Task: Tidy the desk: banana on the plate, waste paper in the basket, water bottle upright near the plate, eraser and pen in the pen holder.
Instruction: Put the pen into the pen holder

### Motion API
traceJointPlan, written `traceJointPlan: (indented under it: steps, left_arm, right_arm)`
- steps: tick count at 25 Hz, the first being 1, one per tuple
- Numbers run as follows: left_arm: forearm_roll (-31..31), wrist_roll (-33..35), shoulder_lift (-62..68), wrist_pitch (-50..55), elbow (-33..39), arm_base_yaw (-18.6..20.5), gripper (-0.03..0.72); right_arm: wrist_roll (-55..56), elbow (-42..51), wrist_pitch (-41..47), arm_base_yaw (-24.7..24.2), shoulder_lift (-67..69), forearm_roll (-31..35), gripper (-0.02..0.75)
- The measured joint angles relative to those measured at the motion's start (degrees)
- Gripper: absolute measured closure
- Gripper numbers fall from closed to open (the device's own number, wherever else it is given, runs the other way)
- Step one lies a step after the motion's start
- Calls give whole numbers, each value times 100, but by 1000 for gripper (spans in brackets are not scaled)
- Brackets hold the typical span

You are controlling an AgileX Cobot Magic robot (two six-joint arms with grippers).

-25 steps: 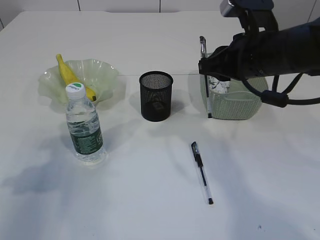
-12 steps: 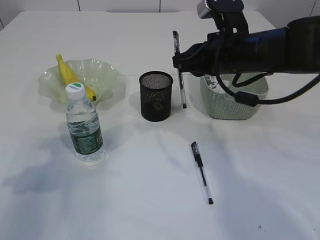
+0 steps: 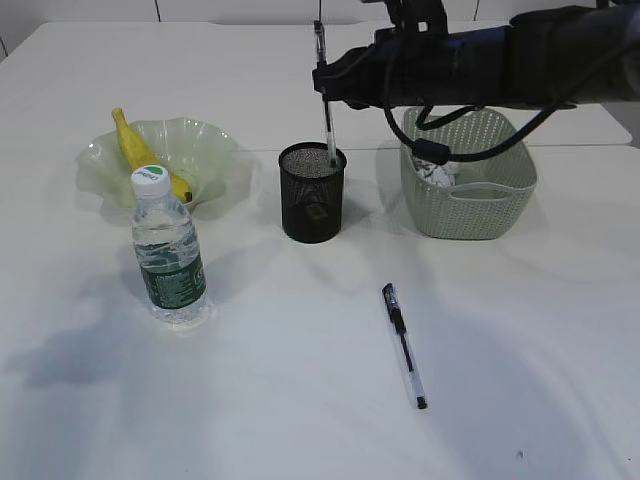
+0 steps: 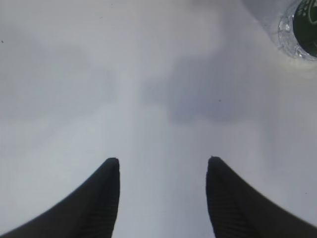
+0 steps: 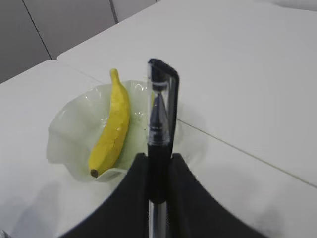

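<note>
My right gripper [image 3: 322, 82] is shut on a black pen [image 3: 326, 120] and holds it upright over the black mesh pen holder [image 3: 312, 192], tip at the holder's rim. The right wrist view shows the pen [image 5: 159, 129] clamped between the jaws [image 5: 157, 161]. A dark eraser lies inside the holder. A second pen [image 3: 403, 344] lies on the table in front. The banana [image 3: 140, 153] lies on the green plate [image 3: 205, 140]. The water bottle [image 3: 168, 250] stands upright in front of the plate. Crumpled paper [image 3: 437, 172] sits in the green basket [image 3: 470, 200]. My left gripper [image 4: 162, 161] is open over bare table.
The white table has a seam running across behind the pen holder. The bottle's base [image 4: 299, 27] shows at the top right of the left wrist view. The right arm reaches across above the basket.
My right arm has carried the pen leftward from over the basket to above the pen holder. Nothing else moved.
</note>
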Motion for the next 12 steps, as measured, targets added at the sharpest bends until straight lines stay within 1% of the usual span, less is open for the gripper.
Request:
traceJointPlan:
  steps: [4,12]
  left_arm:
    - [0,0,0,-13,0,0,298]
    - [0,0,0,-22,0,0,299]
  right_arm:
    - [0,-370,23,0,252,0,685]
    - [0,-714,137,0,630,0,685]
